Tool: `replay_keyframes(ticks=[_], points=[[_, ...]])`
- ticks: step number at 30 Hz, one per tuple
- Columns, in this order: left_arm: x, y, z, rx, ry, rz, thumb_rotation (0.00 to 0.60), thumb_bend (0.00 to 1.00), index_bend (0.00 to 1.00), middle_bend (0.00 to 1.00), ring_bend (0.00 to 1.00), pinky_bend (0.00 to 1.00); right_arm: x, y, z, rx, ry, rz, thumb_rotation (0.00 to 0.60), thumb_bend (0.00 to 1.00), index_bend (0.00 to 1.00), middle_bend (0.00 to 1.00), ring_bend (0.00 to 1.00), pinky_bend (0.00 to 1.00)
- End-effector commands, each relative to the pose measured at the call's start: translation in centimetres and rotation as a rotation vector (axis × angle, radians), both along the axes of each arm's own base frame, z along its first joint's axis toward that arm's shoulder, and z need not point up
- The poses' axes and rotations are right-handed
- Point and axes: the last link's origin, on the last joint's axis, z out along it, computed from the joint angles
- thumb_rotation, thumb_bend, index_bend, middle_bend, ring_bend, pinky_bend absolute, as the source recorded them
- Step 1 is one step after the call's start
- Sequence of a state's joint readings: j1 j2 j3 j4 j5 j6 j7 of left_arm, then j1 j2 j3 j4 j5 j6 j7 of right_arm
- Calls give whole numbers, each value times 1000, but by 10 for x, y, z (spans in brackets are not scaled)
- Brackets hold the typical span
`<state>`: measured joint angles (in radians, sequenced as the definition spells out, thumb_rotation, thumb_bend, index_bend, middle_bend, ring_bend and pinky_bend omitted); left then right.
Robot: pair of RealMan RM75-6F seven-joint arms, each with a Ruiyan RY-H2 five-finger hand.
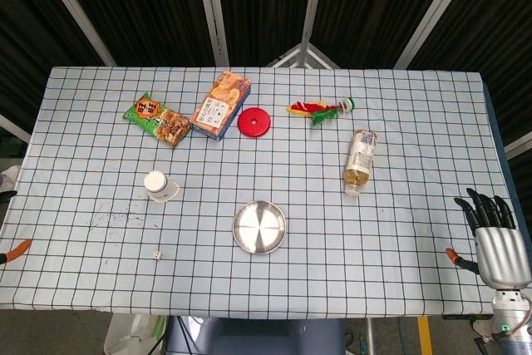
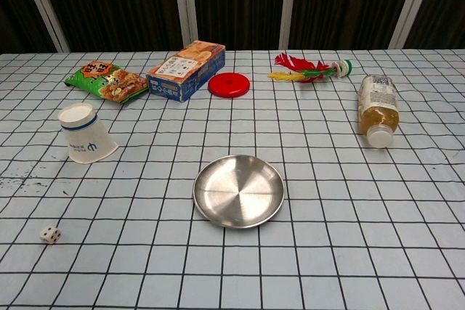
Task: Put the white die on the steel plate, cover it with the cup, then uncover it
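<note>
The white die (image 2: 49,234) lies on the desk (image 2: 349,252), well left of the empty steel plate (image 2: 238,191); the cup (image 2: 86,134) stands upside down beyond it. Small, hard and light, the die probably needs a fingertip pinch across opposite faces. The right hand (image 1: 497,239) hangs open, holding nothing; the left is only just in view.

Right hand (image 1: 497,243) is seen only in the head view: black segmented fingers (image 1: 484,212), ribbed silver-grey back plate, an orange-tipped thumb at its side. Below, a pale wrist section is noted, with a small green light.
</note>
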<state>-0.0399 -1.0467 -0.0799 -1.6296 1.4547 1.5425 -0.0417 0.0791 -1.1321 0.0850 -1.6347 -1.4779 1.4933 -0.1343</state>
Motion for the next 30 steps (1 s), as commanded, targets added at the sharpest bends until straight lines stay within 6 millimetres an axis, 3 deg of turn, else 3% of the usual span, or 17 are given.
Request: replay_keyframes(ticks=[1,30], points=[[0,0,0,0,1,3,600,123,217,0,0,0,0,0,0,1,1,-3,600,96,187,98,107,72],[8,0,-11,-52,-6,-22,600,123,217,6,0,0,0,8,6,-9,5,-16,600,97,187,98,107,72]])
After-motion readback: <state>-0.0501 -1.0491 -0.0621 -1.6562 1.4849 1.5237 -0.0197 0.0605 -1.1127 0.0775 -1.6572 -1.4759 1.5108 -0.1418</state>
